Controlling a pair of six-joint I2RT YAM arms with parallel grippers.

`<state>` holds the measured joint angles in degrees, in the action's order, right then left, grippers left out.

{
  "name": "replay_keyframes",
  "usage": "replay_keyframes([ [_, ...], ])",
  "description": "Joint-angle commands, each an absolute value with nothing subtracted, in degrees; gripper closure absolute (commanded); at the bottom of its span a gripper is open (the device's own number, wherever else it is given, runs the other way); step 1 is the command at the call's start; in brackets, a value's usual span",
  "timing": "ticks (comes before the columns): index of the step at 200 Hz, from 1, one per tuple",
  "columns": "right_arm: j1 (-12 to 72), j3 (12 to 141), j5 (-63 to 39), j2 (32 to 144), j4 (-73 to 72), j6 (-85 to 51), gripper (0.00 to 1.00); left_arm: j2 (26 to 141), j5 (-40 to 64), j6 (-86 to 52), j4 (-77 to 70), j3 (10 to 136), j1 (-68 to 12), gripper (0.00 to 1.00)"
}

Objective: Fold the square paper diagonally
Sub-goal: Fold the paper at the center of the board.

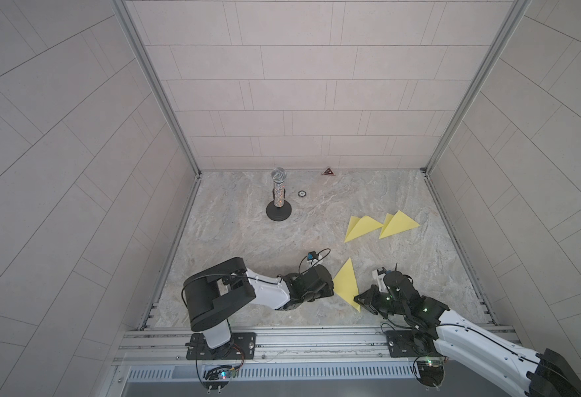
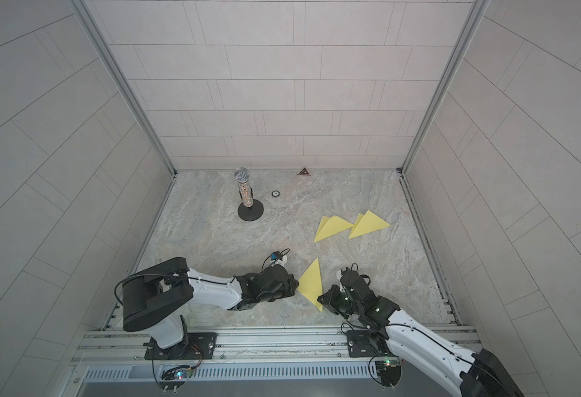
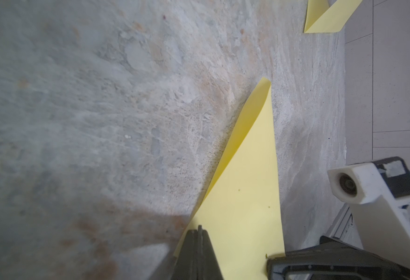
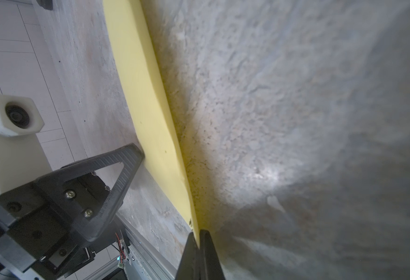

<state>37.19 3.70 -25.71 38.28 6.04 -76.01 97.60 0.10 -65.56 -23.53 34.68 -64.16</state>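
Stretching low and inward, both arms' jaws clamp shut on the yellow paper point(image 1: 347, 286).

Left arm point(image 1: 265, 292): elbow folding, forearm lying low. Left gripper point(image 1: 332, 288): fingers point(image 3: 200, 244) pressing flat together. Right arm point(image 1: 471, 338): stretching inward. Right gripper point(image 1: 358, 299): fingertips point(image 4: 207, 252) meeting, apparently pinching, pointing toward the left fingertips, near them.

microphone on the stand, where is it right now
In both top views the microphone stands upright at the table's far left, near the back wall, with a small round disc beside it.
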Motion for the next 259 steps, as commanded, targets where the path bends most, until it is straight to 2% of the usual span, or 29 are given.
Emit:
replay_keyframes([
  [1, 38.0, 4.3, -24.4, 38.6, 7.4, -77.4, 1.0, 99.8, -0.4, -64.7, -12.1, 31.6, -64.4, 1.0],
  [7, 38.3, 4.3, -24.2, 38.4, 7.4, -77.7, 0.94, 99.7, -0.4, -64.7, -12.2, 31.6, -64.4, 1.0],
  [16, 39.0, 4.3, -23.7, 38.0, 7.5, -78.3, 0.8, 99.8, -0.4, -64.7, -12.2, 31.6, -64.4, 1.0],
  [23, 39.5, 4.4, -23.3, 37.6, 7.6, -78.8, 0.74, 99.7, -0.5, -64.7, -12.1, 31.6, -64.4, 1.0],
  [36, 40.4, 4.2, -22.5, 36.8, 8.3, -79.5, 0.68, 99.7, -0.6, -64.7, -12.1, 31.6, -64.4, 1.0],
  [57, 41.9, 3.9, -21.5, 35.1, 9.1, -80.7, 0.68, 99.8, -0.7, -64.7, -12.1, 31.7, -64.4, 1.0],
  [82, 43.1, 3.3, -20.5, 33.5, 9.7, -81.9, 0.76, 99.9, -0.8, -64.7, -12.1, 31.7, -64.4, 1.0],
  [95, 43.5, 3.1, -20.4, 32.9, 9.7, -82.7, 0.74, 99.8, -0.8, -64.7, -12.0, 31.7, -64.4, 1.0],
  [117, 44.3, 3.2, -20.2, 31.9, 9.7, -83.4, 0.61, 99.8, -0.8, -64.7, -11.9, 31.7, -64.4, 1.0],
  [126, 44.9, 3.2, -20.1, 31.4, 9.9, -83.7, 0.59, 99.7, -0.9, -64.7, -11.7, 31.7, -64.4, 1.0],
  [147, 46.2, 3.5, -19.3, 30.4, 11.0, -84.4, 0.59, 99.7, -1.0, -64.8, -11.5, 31.7, -64.4, 1.0],
  [167, 47.3, 4.0, -18.6, 29.8, 11.5, -84.9, 0.64, 99.8, -1.1, -64.8, -11.6, 31.7, -64.4, 1.0],
  [239, 52.8, 6.1, -14.6, 29.7, 13.7, -87.2, 0.62, 99.7, -1.3, -64.9, -11.4, 31.7, -64.4, 1.0],
  [259, 53.8, 6.2, -13.6, 29.5, 14.1, -87.8, 0.65, 99.8, -1.3, -64.9, -11.3, 31.7, -64.4, 1.0],
])
